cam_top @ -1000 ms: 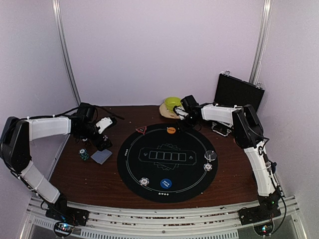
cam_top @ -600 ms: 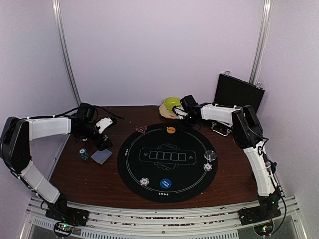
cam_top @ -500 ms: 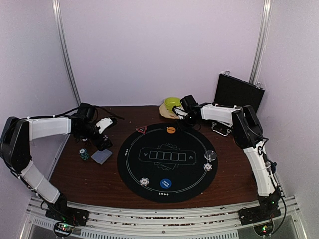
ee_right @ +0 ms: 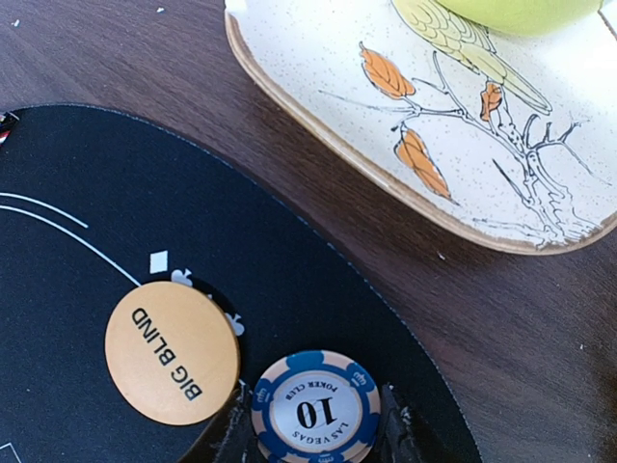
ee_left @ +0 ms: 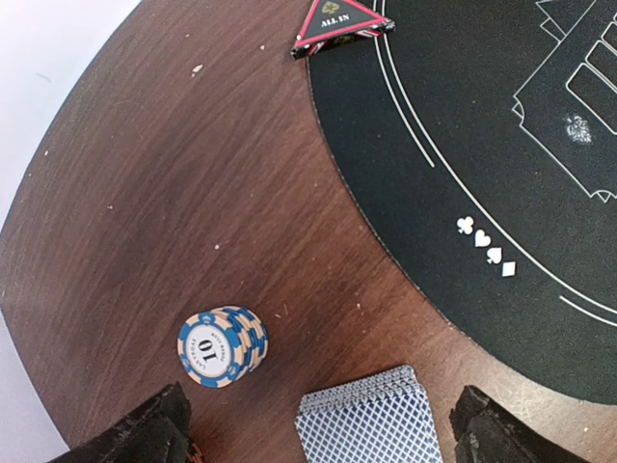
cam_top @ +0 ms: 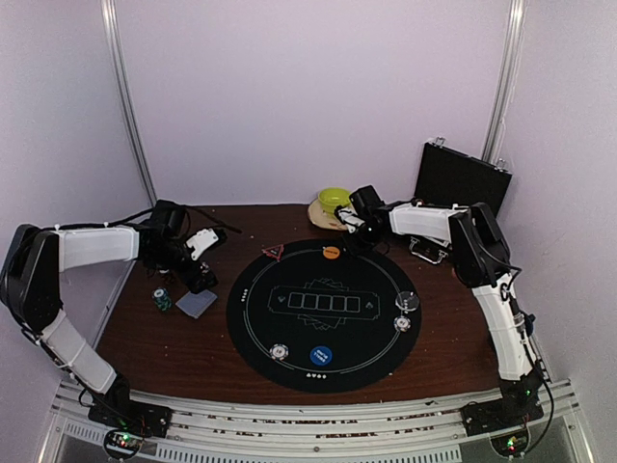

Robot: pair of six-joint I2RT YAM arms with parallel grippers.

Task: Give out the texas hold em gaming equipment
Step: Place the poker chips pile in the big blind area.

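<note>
Overhead, the left arm climbs from its base to an elbow at the far left. Its white forearm then runs level toward the middle, and the wrist bends down over the bare wood of the table (cam_top: 174, 342). The left gripper (ee_left: 318, 424) hangs with its jaws spread as wide as they go and holds nothing. Directly beneath it lies the deck of grey-blue-backed cards (ee_left: 366, 424), and a small stack of blue-and-tan chips (ee_left: 222, 345) stands just beside the deck. Both sit off the black round mat (cam_top: 289, 333). The red triangle marker (ee_left: 339, 19) lies on the mat's far-left rim.

The right arm rises along the right side and folds at an elbow near the open black case (cam_top: 461, 180). Its forearm stretches left to the mat's far edge, next to the bird-painted plate (ee_right: 434, 125) that carries the green bowl (cam_top: 334, 199). The right gripper (ee_right: 315, 434) is partly closed, with a fingertip against each side of a "10" poker chip (ee_right: 313, 410) at the mat's rim. A second chip seems to sit under it, though the frame edge cuts that off. The orange "BIG BLIND" disc (ee_right: 172, 352) lies just beside the chip on the mat.

Nearer the arms, a blue disc (cam_top: 321, 356), a clear disc (cam_top: 408, 301) and two single chips (cam_top: 279, 352) rest around the mat's printed ring.
</note>
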